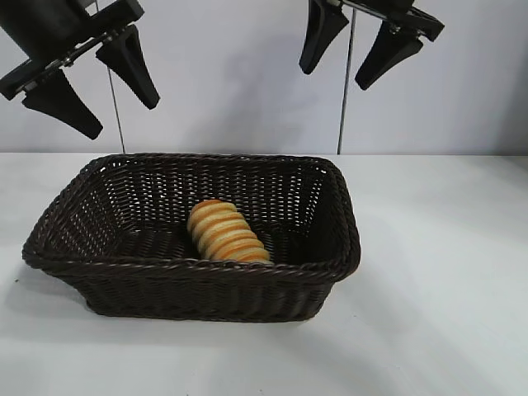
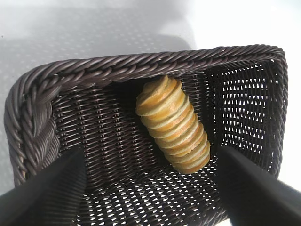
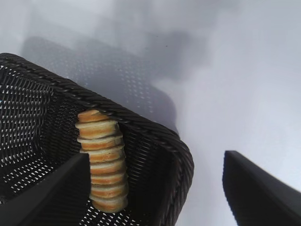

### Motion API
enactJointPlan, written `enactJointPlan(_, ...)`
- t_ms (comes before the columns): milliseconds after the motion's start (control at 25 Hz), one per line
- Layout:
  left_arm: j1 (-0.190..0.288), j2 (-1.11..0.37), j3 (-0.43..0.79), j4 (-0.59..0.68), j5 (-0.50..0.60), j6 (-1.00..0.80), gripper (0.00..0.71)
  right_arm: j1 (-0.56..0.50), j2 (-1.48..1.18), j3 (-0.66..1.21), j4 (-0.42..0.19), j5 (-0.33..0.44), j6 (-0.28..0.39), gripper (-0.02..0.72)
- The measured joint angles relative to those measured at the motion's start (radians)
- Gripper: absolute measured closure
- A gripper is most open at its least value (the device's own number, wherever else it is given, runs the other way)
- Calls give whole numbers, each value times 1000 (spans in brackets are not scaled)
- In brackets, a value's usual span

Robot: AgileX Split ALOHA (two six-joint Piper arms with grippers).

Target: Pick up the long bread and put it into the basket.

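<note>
We see one basket (image 1: 194, 285) on the table (image 1: 437, 280), holding one long bread (image 1: 224, 232) on its floor. Left gripper (image 1: 99, 87) and right gripper (image 1: 356, 49) hang above, jaws spread wide, empty.

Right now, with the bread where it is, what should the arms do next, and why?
Probably nothing beyond parking. The long bread already lies inside the basket, and the left gripper and right gripper both hang open and empty well above it. I'd simply hold them raised, clear of the braided rim.
</note>
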Motion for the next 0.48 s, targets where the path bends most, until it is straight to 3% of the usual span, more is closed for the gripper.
enactJointPlan(480, 0, 0, 0, 0, 0, 0, 158, 0, 0, 0, 7, 0, 0, 143)
